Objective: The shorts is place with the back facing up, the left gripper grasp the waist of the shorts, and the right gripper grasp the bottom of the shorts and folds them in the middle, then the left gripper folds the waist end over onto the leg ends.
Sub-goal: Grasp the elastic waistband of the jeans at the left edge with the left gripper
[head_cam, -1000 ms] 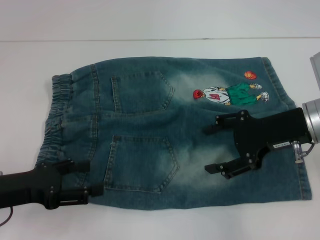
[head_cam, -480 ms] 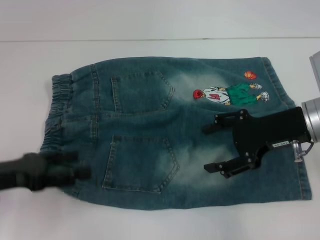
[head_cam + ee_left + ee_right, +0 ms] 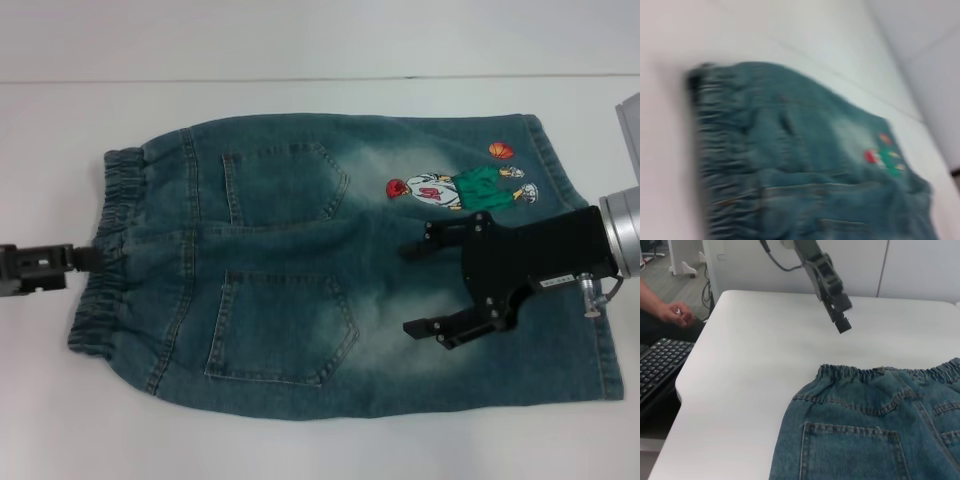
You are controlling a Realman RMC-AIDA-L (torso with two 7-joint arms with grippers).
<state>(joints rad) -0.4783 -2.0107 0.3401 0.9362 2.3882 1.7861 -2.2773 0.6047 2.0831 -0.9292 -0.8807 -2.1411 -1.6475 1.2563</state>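
The counter (image 3: 300, 445) is a flat white surface with a rounded corner. The shorts (image 3: 300, 250) lie spread flat directly on it, back side up, waistband toward the robot's left.

The shorts (image 3: 330, 260) are faded denim cloth on a smooth, seemingly matt table (image 3: 300, 50).

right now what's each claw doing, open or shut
Left claw: at the waist of the shorts, open.
Right claw: open over the shorts, holding nothing.
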